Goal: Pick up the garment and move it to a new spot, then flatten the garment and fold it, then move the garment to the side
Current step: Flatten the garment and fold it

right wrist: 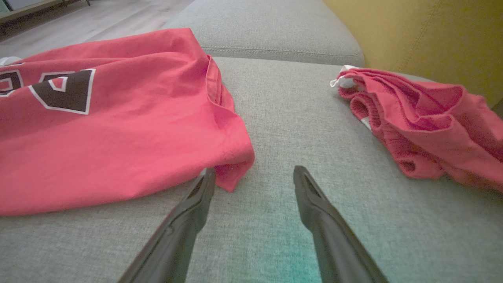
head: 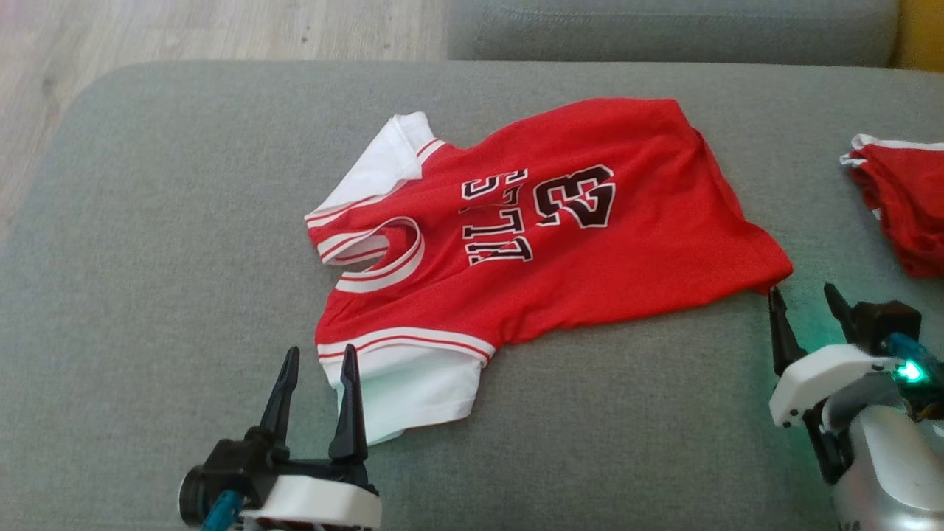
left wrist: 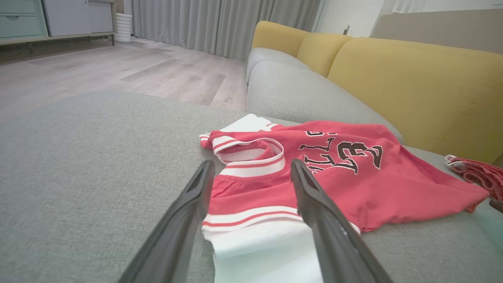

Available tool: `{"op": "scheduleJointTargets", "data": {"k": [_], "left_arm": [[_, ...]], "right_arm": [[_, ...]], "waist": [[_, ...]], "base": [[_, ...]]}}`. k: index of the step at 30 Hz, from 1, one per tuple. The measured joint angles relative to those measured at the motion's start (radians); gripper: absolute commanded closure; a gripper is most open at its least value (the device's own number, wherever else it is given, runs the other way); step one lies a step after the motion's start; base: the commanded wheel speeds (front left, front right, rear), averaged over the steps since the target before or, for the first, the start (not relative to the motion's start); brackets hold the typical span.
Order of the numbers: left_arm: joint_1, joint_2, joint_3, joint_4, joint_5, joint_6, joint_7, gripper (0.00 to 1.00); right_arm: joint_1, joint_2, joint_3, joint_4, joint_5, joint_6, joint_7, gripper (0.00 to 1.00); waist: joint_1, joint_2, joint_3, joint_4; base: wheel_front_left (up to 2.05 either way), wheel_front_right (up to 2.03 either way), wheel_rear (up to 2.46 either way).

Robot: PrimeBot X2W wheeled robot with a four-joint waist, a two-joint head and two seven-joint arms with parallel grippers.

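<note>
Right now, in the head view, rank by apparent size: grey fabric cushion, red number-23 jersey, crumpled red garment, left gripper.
1. grey fabric cushion
2. red number-23 jersey
3. crumpled red garment and left gripper: unranked; garment cut off by the frame edge, gripper nearer the camera.

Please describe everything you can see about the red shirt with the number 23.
The shirt is red, seemingly soft knit, with white sleeves, striped red-and-white trim at collar and sleeves, and black letters and 23. It lies spread, printed side up, slightly wrinkled, on the grey sofa seat, collar toward the robot's left. The open left gripper hovers at the near white sleeve's left edge; the open right gripper stands at the near hem corner; contact is unclear.
</note>
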Motion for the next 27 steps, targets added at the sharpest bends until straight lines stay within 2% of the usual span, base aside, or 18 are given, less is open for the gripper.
{"op": "scheduleJointTargets", "data": {"k": [7,15,21,24,25,26,27], "left_arm": [[-0.013,0.008,-0.002,0.0,0.0,0.0,0.007,0.0],[-0.019,0.012,-0.004,0.002,0.0,0.0,0.007,0.0],[-0.019,0.013,-0.008,0.003,0.0,0.001,0.007,0.0],[-0.019,0.015,-0.012,0.003,0.0,0.001,0.008,0.0],[-0.019,0.016,-0.013,0.003,0.0,0.001,0.008,0.0],[-0.019,0.017,-0.014,0.003,0.0,0.001,0.009,0.0],[-0.019,0.019,-0.016,0.003,0.0,0.001,0.009,0.0]], "right_arm": [[-0.022,0.0,-0.003,-0.011,-0.049,0.0,0.046,0.0],[-0.081,-0.003,0.055,0.021,-0.03,0.0,0.047,0.0],[-0.082,-0.005,0.072,0.068,-0.01,0.0,0.064,0.18],[-0.086,-0.007,0.08,0.094,0.004,0.0,0.064,0.18],[-0.09,-0.009,0.081,0.104,0.005,0.0,0.063,0.24],[-0.097,-0.012,0.082,0.114,0.006,0.0,0.063,0.35],[-0.106,-0.015,0.082,0.124,0.01,0.0,0.062,0.39]], "waist": [[0.0001,0.0,0.034,0.031],[0.0001,0.0,0.041,0.055],[0.0001,0.0,0.034,0.053],[0.0001,0.0,0.032,0.05],[0.0001,0.0,0.032,0.048],[0.0001,0.0,0.032,0.047],[0.0001,0.0,0.033,0.046]], "base": [[0.0,0.0,0.0],[0.0,0.0,0.0],[0.0,0.0,0.0],[0.0,0.0,0.0],[0.0,0.0,0.0],[0.0,0.0,0.0],[0.0,0.0,0.0]]}}
